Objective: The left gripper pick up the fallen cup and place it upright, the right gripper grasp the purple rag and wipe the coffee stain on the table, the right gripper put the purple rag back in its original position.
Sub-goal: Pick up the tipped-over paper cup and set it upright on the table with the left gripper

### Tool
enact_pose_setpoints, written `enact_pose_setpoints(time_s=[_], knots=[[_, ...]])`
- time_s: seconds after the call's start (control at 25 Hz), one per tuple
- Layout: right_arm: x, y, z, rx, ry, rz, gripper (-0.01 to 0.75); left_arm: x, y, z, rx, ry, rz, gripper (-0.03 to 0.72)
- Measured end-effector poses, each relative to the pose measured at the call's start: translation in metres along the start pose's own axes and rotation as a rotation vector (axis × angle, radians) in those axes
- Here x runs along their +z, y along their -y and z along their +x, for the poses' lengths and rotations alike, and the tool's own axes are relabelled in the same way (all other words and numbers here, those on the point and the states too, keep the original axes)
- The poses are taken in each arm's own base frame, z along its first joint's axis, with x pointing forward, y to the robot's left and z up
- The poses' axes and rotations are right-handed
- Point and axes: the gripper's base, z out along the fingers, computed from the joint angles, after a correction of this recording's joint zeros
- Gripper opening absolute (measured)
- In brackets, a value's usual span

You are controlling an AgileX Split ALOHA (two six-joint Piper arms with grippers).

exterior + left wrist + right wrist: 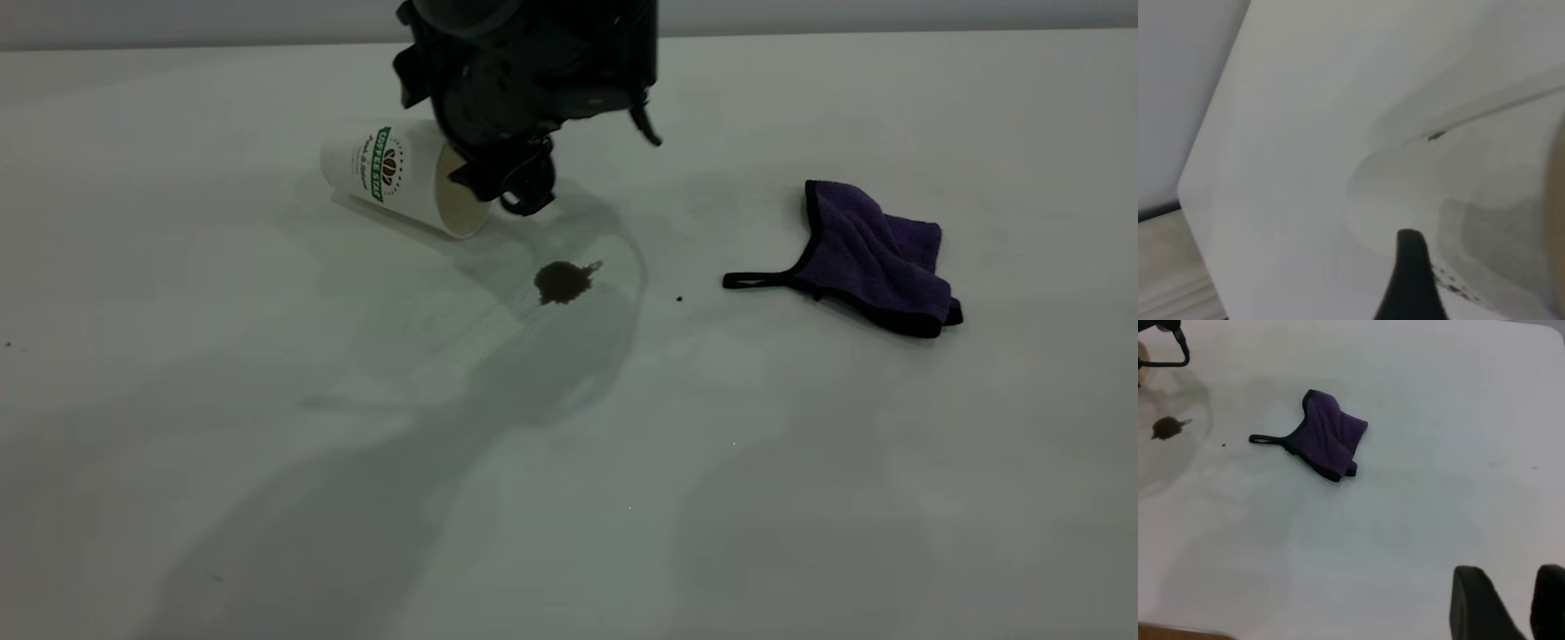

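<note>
The white cup (391, 173) with the green band lies on its side at the back of the table (267, 462), its cream mouth facing the coffee stain (563, 281). My left gripper (511, 182) hangs down at the cup's mouth, right at the rim. In the left wrist view the cup wall (1485, 200) fills the lower right of the frame beside one black finger (1408, 280). The purple rag (876, 253) lies crumpled to the right, its black loop strap pointing at the stain. My right gripper (1515, 577) is out of the exterior view, well away from the rag (1328, 440), jaws slightly apart and empty.
A tiny black speck (679, 299) lies between the stain and the rag. The table's far edge meets a grey wall (889, 13). The left arm's shadow covers the table around the stain.
</note>
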Motion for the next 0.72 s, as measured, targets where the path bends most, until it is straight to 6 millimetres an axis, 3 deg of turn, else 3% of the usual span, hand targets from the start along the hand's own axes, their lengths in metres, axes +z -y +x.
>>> enact_pose_setpoints(time_s=[0.12, 0.36, 0.44, 0.56, 0.72], knots=[[0.0, 0.0, 0.0, 0.0, 0.0, 0.0, 0.238, 0.013, -0.008, 0.005, -0.004, -0.025, -0.026, 0.524], [0.0, 0.0, 0.0, 0.0, 0.0, 0.0, 0.238, 0.016, -0.026, 0.005, 0.024, -0.031, -0.098, 0.062], [0.0, 0.0, 0.0, 0.0, 0.0, 0.0, 0.238, 0.007, -0.037, 0.003, 0.044, -0.028, -0.095, 0.018], [0.0, 0.0, 0.0, 0.0, 0.0, 0.0, 0.238, -0.018, -0.066, -0.004, 0.014, -0.025, -0.023, 0.013], [0.0, 0.0, 0.0, 0.0, 0.0, 0.0, 0.238, -0.05, -0.12, -0.009, -0.106, -0.014, 0.2, 0.012]])
